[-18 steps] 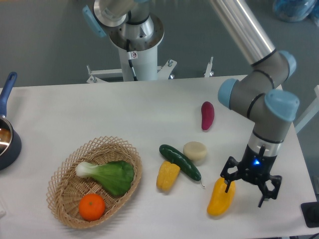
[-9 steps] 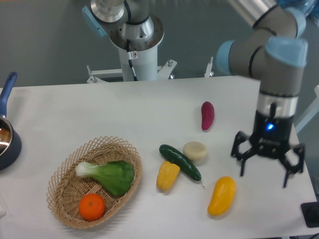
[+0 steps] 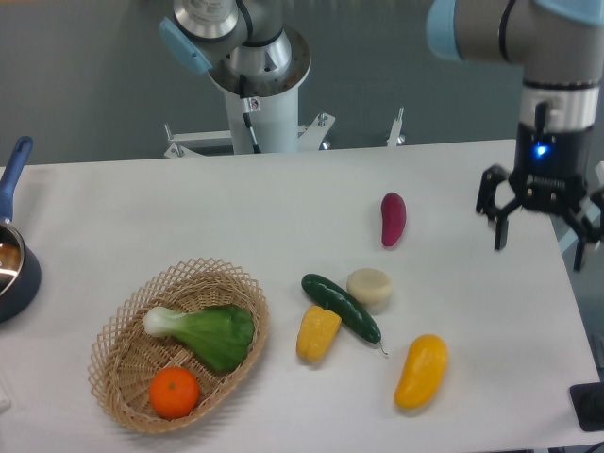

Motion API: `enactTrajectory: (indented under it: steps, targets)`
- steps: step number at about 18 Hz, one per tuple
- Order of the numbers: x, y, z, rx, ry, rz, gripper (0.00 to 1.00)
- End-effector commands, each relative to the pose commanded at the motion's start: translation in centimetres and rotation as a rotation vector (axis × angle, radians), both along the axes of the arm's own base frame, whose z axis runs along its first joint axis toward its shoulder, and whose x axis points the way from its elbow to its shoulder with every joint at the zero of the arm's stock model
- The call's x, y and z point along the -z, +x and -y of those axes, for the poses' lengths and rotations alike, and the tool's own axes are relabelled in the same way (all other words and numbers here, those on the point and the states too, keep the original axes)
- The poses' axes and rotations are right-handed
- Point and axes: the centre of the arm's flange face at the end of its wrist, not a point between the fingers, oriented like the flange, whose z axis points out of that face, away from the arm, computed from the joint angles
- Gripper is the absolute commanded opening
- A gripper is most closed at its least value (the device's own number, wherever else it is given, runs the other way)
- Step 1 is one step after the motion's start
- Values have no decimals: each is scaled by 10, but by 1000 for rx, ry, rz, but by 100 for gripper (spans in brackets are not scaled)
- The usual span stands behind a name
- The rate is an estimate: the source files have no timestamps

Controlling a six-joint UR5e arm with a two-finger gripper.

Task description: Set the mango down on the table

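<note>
The mango (image 3: 420,372), glossy yellow-orange and slightly curved, lies on the white table (image 3: 170,212) near the front right. My gripper (image 3: 541,238) hangs open and empty well above the table, up and to the right of the mango, with clear space between them.
A green cucumber (image 3: 341,307), a yellow corn piece (image 3: 317,332) and a pale round piece (image 3: 369,286) lie left of the mango. A purple sweet potato (image 3: 393,218) lies farther back. A wicker basket (image 3: 128,377) holds bok choy (image 3: 206,332) and an orange (image 3: 175,393). A pot (image 3: 13,264) sits at the left edge.
The gripper rose up and to the right, away from the mango. The mango stays lying on the table.
</note>
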Motion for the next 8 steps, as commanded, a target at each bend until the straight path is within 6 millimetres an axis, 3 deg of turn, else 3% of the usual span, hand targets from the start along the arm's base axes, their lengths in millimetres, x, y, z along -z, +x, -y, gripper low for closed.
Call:
enactTrajectory:
  steps: [2,3,8]
  targets:
    - [-10,-4,25,-11,-13,-19,100]
    - [-9,-5,29,-16,-14,-9,100]
    - [-8,-1,26,-11,-11,-3,100]
